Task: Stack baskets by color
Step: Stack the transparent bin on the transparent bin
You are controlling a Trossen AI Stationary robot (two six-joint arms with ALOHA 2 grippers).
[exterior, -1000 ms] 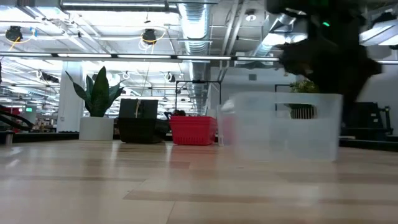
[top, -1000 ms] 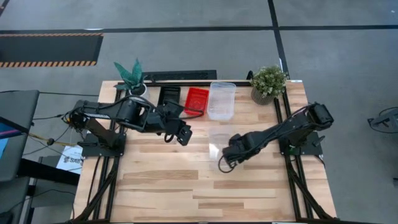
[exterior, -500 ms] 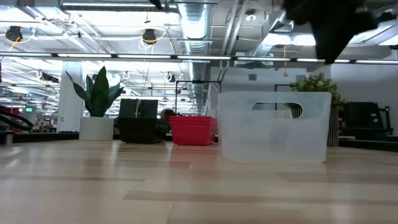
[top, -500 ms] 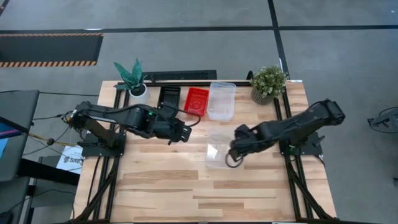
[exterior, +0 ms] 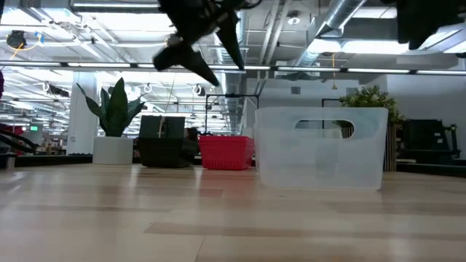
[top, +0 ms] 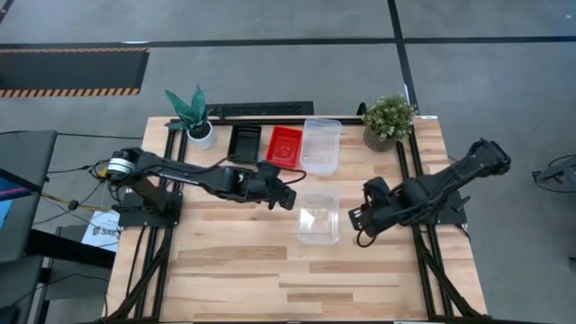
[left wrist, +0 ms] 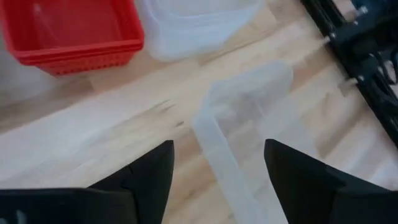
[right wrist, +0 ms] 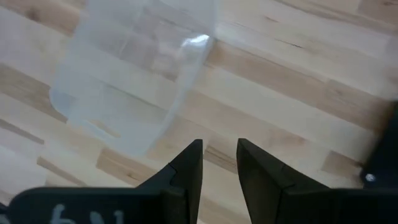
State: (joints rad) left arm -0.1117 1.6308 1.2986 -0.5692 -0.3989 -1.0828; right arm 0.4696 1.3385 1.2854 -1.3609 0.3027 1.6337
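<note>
- Clear basket (top: 319, 219) sits alone mid-table, apparently untouched.
- Left gripper (top: 286, 196) hovers beside it, fingers spread wide.
- Right gripper (top: 357, 219) waits nearby, fingers narrowly parted, empty.

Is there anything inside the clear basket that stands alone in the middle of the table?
Nothing shows inside the lone clear basket; the wooden table is visible through its base. No gripper covers it.

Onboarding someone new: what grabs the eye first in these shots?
A lone clear basket sits mid-table between both grippers. The left gripper hangs just beside it with jaws wide; the right gripper sits empty on its other side. Black, red and clear baskets line the far edge between two potted plants.
</note>
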